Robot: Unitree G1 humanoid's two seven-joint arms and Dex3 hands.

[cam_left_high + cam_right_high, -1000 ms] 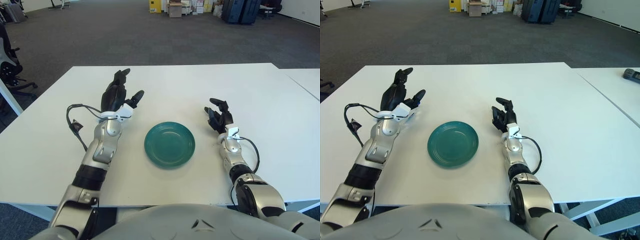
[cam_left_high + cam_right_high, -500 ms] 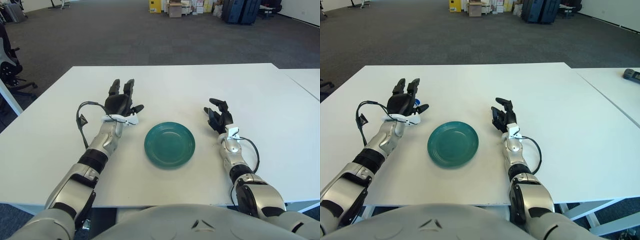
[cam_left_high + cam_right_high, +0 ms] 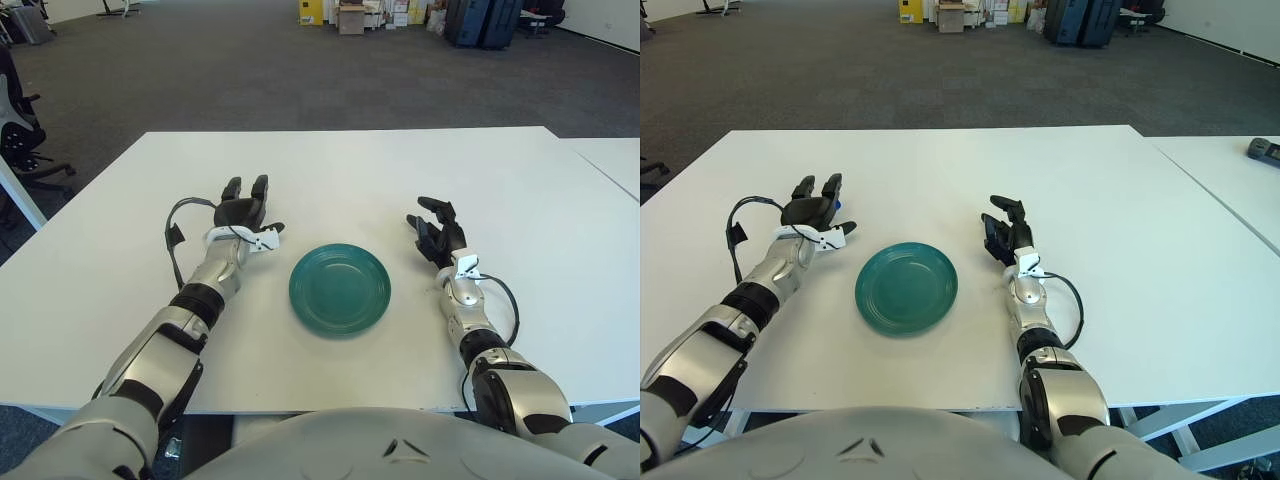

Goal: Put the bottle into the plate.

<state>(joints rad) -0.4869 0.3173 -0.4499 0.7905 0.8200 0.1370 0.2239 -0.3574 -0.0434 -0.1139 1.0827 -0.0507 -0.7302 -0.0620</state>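
Plate (image 3: 340,289) sits between left hand (image 3: 243,212) and right hand (image 3: 436,232).

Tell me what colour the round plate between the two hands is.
The round plate is dark teal green, plain with no pattern; the left eye view shows it best.

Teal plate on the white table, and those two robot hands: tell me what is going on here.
The round teal plate sits on the white table between the robot's hands, with nothing in it. The left hand is low over the table just left of the plate. No bottle is plainly visible; only a small blue bit shows at that hand, so a grasp cannot be confirmed. The right hand shows to the right of the plate, relaxed and holding nothing.
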